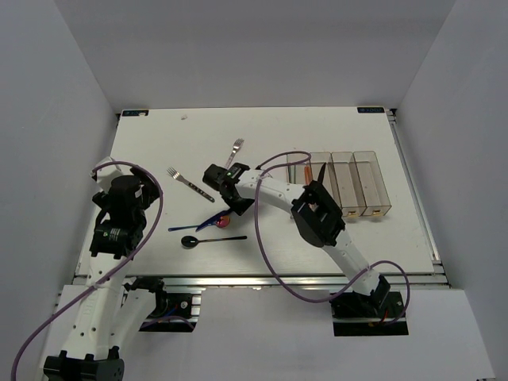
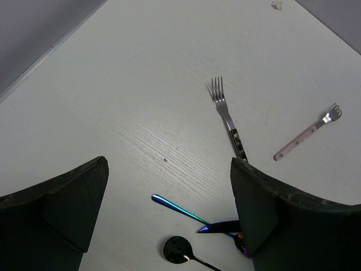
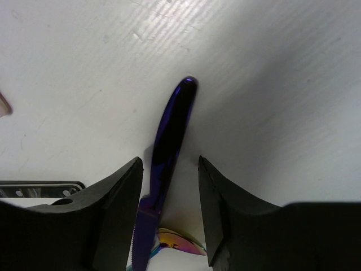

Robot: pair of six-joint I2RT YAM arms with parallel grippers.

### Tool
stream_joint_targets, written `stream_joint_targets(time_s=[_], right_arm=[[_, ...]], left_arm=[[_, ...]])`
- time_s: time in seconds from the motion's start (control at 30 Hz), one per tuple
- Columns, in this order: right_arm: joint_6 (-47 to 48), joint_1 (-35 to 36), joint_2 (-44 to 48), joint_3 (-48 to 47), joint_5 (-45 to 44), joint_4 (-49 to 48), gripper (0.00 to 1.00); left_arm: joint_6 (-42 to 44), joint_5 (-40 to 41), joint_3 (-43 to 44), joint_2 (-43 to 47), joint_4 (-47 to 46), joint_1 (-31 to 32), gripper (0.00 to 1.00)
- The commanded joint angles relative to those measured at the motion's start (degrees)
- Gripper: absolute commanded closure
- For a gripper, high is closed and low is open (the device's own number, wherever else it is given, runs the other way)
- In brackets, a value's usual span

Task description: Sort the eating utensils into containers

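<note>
The right gripper (image 3: 169, 166) holds its jaws open astride the knife (image 3: 176, 113) handle; it should lower to the tabletop (image 3: 271, 68), stay centred, then close squarely. The left gripper (image 2: 169, 169) hangs with its jaws open too.

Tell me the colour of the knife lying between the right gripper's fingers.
The knife is iridescent blue-purple; the right wrist view shows it best.

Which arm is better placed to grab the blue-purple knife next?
Right: the right gripper sits open with the knife between its jaws, while the left gripper hovers open, farther from it.
</note>
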State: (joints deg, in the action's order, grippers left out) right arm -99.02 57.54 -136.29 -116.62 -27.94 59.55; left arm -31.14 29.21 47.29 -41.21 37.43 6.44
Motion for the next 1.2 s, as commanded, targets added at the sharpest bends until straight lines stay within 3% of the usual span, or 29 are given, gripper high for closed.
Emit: stream_joint_targets(time_s=[0.0,0.1,0.3,0.53,0.77,0.97,1.07,1.13,1.17], right_arm=[[-3.19,1.17,-0.47,7.10,4.12,2.07,0.50],[-3.55,1.00,-1.51,6.94,4.48,1.97,0.48],[-2.05,-1.11,-10.22,-4.93,6.76,10.41,0.49],[-3.19,-2.69,-9.96,0.77,10.89,8.04,0.52],[-3.11,-4.63,-12.24,-1.86,15.80,8.92,0.53],[-2.58,-5.77,-13.12,-3.88,15.02,10.58,0.54],[-1.88,-6.21,-14.00,-3.53,15.72,10.33,0.65],[-1.09,-6.30,-14.61,-3.70,15.82,9.54,0.80],[-1.17,-6.30,-14.79,-3.70,15.99,9.27,0.82]], left_arm=[[-0.51,1.11,0.00,0.52,0.54,-0.28,0.02],[-0.68,1.55,0.00,0.69,0.71,-0.28,0.02],[-0.86,2.16,0.00,0.96,0.98,-0.20,0.02],[-0.77,1.99,0.00,0.87,0.89,-0.11,0.02],[-1.03,2.78,0.08,1.13,1.24,0.15,0.02],[-1.03,3.04,0.08,1.48,1.24,0.24,0.02],[-1.12,3.13,0.00,1.66,1.24,0.33,0.02],[-1.12,3.22,0.09,1.83,1.42,0.33,0.02],[-1.03,3.31,0.09,2.01,1.42,0.33,0.02]])
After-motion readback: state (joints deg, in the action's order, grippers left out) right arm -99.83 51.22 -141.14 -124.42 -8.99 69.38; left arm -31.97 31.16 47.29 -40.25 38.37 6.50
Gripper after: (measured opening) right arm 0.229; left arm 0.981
